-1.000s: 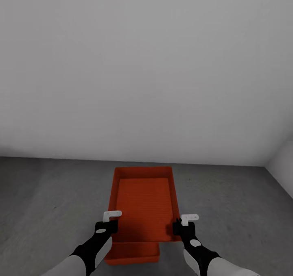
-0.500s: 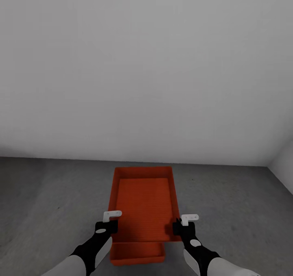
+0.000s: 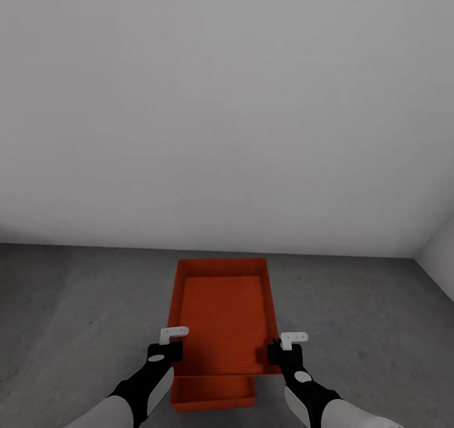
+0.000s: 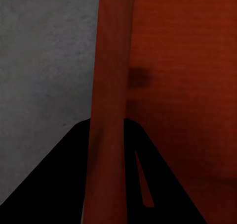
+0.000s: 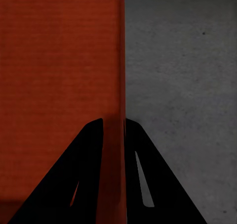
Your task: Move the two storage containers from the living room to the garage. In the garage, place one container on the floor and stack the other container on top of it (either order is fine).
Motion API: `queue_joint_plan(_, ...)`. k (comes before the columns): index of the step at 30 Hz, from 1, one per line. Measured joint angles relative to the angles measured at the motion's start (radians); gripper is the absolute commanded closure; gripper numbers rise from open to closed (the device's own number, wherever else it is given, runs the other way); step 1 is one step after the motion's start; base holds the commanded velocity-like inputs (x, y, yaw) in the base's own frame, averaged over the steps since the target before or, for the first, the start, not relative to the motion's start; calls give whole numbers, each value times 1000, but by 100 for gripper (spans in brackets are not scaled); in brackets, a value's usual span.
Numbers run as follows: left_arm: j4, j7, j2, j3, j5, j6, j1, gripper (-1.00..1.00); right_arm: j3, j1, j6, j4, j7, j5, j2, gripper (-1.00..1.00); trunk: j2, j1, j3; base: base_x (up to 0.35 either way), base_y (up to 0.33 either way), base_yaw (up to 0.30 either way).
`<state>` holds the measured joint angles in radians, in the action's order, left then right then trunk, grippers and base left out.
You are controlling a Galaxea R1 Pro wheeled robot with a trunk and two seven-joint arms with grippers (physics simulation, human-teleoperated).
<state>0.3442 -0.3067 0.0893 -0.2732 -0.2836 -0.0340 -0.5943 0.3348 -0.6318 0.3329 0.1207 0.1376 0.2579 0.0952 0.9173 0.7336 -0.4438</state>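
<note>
An orange-red storage container [image 3: 221, 308] hangs level above the dark grey garage floor [image 3: 82, 327], held by both arms at its near end. My left gripper [image 3: 168, 347] is shut on its left side wall [image 4: 111, 75]. My right gripper [image 3: 277, 351] is shut on its right side wall [image 5: 120, 61]. In each wrist view the dark fingers straddle that thin orange wall. The second storage container [image 3: 212, 395] rests on the floor directly under the near end of the held one, and mostly hidden by it.
A plain pale grey wall [image 3: 227, 113] stands close ahead. It meets a side wall at a corner on the right [image 3: 421, 251]. Bare concrete floor spreads to both sides of the containers.
The view has shifted slightly, so the lower container now shows a little further right beneath the held one. Both grippers keep the same hold.
</note>
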Motion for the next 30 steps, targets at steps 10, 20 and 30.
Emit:
queue_joint_plan(10,2,0,0,-1,0,0,0,100,0,0,1,1,0,0,0,100,0,0,0,0,0,0)
queue_joint_plan(20,1,-1,0,-1,0,-1,0,100,-1,0,0,-1,-1,-1,0,100,0,0,0,-18,26,0)
queue_joint_plan(30,1,-1,0,-3,-2,0,0,100,0,0,1,0,0,0,0,100,0,0,0,-48,60,0)
